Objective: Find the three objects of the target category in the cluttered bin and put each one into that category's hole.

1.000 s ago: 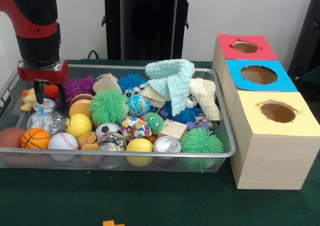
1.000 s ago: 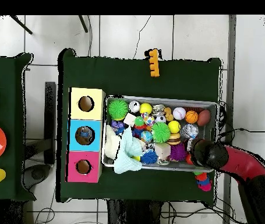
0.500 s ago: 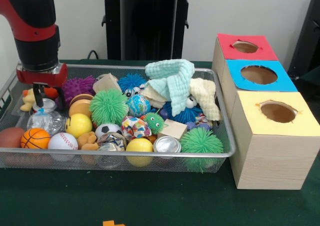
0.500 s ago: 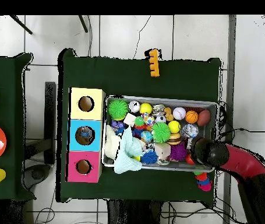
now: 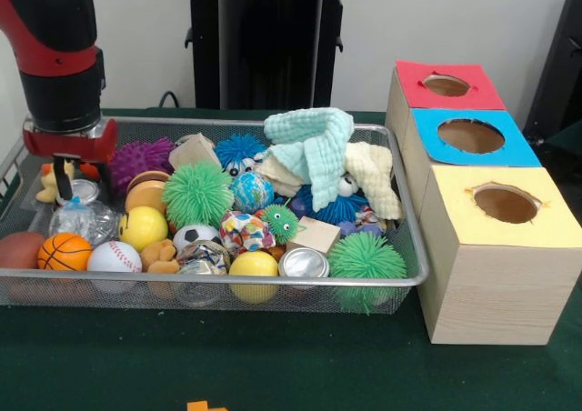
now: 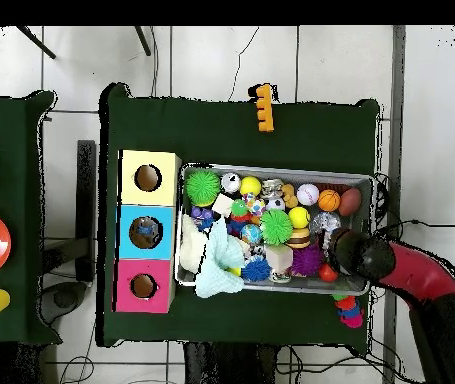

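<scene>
Wire mesh bin point(image 5: 400, 275) is packed tight with spiky rubber balls, smooth sports balls, a shiny can point(image 5: 304, 264) and soft folded cloths point(image 5: 314, 143), so there's barely any free room inside. Over its end farthest from the boxes hangs the gripper point(image 5: 65, 176), right above a crinkly clear bag point(image 5: 80, 218); it's open. Beside the other end sit three wooden boxes point(image 5: 496, 247) with round holes, topped red, blue and yellow.
</scene>
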Available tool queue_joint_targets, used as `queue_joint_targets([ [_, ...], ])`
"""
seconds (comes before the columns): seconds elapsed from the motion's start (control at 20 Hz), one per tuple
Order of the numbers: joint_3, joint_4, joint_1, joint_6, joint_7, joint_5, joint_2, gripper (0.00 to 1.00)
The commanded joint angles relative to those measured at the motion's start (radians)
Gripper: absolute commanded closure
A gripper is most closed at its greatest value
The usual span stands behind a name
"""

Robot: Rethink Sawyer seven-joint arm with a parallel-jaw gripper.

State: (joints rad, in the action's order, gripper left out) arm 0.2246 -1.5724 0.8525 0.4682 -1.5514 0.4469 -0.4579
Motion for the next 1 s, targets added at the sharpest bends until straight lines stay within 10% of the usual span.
queue_joint_targets([
  [0.05, 0.056, 0.111, -0.026, 0.117, -0.025, -0.049, 0.035, 0.0],
  [1.0, 0.018, 0.193, -0.042, 0.141, -0.027, -0.057, 0.047, 0.0],
])
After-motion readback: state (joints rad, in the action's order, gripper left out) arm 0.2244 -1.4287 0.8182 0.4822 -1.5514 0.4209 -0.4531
